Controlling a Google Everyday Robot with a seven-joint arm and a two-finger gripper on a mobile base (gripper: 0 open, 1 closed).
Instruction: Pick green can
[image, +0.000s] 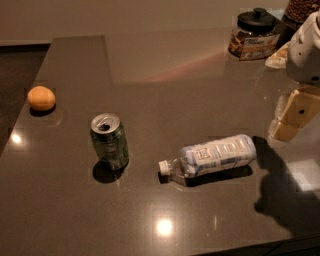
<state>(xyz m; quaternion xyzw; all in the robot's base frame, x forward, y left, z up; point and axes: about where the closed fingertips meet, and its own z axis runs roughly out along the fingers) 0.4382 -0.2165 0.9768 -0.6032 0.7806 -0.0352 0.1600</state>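
Location: the green can (109, 141) stands upright in the left-centre of the frame on a dark, glossy surface (165, 75). Its silver top faces up and shows a dark opening. A clear bottle (212, 157) lies on its side to the right of the can, apart from it, with its white cap pointing toward the can. A round orange item (41, 98) sits well apart at the far left, and a jar (253, 34) with a black lid stands at the upper right.

The end effector (287, 131) hangs at the right edge of the frame, well apart from the can and beyond the bottle. It is open.

Handling assessment: the can is judged light, with thin walls that are stiff enough to hold but liable to dent under a hard squeeze. The painted metal looks smooth and likely slippery. Since the top appears opened, any contents could spill if it is tipped. Recommended hold: across the round body at mid-height, squarely on opposite sides, keeping the can upright.
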